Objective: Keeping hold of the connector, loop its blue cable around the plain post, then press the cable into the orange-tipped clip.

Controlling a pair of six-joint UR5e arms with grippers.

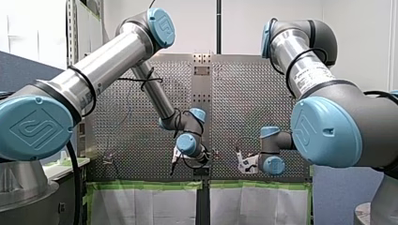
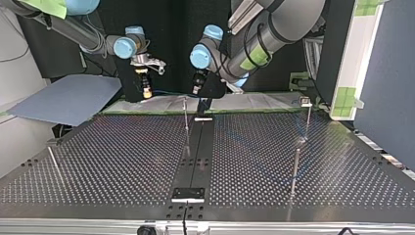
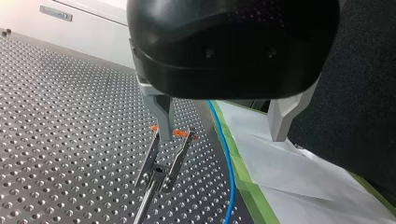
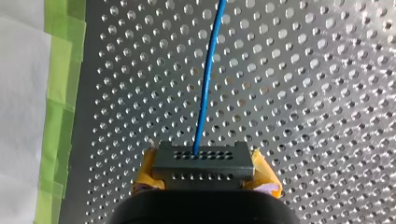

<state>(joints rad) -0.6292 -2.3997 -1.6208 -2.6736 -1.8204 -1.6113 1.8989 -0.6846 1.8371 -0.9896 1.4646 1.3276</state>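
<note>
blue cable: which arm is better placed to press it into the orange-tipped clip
Left, probably. My left end effector hangs open just above the orange-tipped clip, with the blue cable beside it. My right end effector is shut on the connector, so it is busy.

Even light, soft blur, glinting table (image 3: 56, 116)

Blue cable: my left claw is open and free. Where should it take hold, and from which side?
Probably the straight run of the blue cable beside the orange-tipped clip, from above, with my left claw straddling it. It is thin and straight there, in line with the gap between the open fingers, away from the connector in my right claw.
</note>
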